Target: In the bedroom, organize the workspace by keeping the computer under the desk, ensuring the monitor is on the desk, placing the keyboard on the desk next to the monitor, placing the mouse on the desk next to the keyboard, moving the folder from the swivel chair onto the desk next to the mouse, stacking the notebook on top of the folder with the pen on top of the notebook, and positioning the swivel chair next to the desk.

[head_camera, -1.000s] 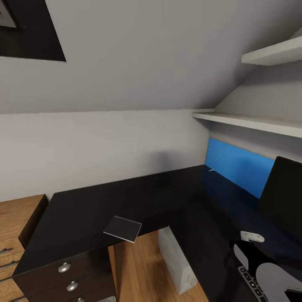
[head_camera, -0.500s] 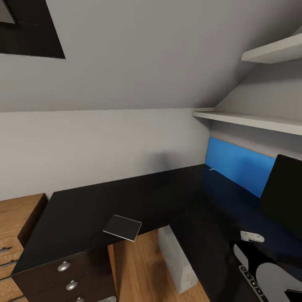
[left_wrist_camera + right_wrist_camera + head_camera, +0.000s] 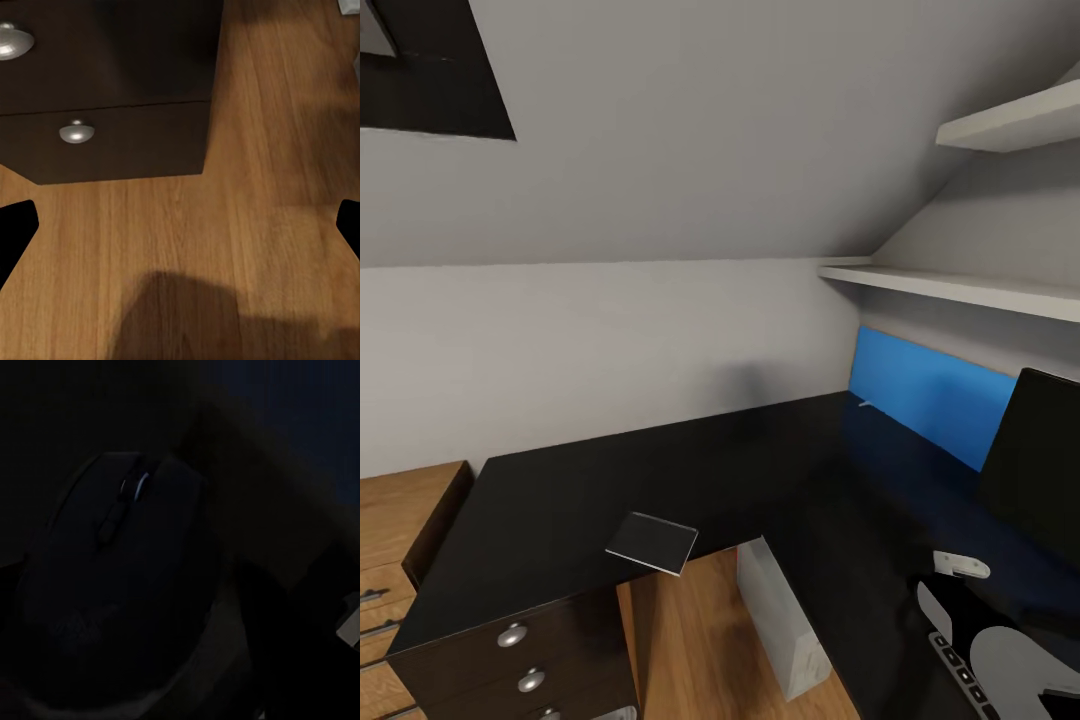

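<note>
Near right, the keyboard (image 3: 958, 675) peeks past the robot's arm at the desk (image 3: 660, 480) edge. The right claw (image 3: 180, 675) hangs over the mouse (image 3: 124, 577); grip too dark to tell. Left claw (image 3: 180, 225) is spread wide above bare wood floor (image 3: 247, 225) beside the drawers (image 3: 105, 135). The computer (image 3: 780, 620) sits under the desk; the monitor (image 3: 1035, 460) stands far right.
</note>
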### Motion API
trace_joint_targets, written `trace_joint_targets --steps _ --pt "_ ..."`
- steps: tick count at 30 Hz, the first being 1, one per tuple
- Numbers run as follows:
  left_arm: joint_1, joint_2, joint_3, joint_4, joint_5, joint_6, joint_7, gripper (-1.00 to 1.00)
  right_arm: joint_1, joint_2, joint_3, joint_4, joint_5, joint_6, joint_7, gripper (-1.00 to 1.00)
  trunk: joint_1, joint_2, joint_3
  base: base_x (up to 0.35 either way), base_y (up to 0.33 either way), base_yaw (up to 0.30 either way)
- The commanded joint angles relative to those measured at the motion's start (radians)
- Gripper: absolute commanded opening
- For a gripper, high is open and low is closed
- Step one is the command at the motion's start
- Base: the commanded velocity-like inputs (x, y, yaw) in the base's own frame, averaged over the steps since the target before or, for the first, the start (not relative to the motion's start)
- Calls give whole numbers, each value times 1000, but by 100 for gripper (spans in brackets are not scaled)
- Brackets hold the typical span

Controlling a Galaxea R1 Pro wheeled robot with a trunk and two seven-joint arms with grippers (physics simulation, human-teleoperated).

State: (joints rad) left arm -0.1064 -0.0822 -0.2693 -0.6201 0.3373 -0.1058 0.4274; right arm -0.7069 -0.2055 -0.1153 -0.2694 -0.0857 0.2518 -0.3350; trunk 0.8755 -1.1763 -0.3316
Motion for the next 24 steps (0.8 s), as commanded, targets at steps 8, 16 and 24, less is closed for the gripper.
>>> trace_joint_targets --steps 8,16,24 --pt "-1 1 -7 0 9 -6 7 100 0 0 2 -2 -9 3 -4 100 0 -1 -1 0 0 0" --pt "-1 1 -7 0 9 -6 7 100 0 0 2 -5 -8 1 -3 100 0 -1 -1 0 0 0" --pt "-1 1 -6 0 9 -6 5 100 0 0 -2 -85 -11 -7 -1 100 0 -1 -1 0 0 0"
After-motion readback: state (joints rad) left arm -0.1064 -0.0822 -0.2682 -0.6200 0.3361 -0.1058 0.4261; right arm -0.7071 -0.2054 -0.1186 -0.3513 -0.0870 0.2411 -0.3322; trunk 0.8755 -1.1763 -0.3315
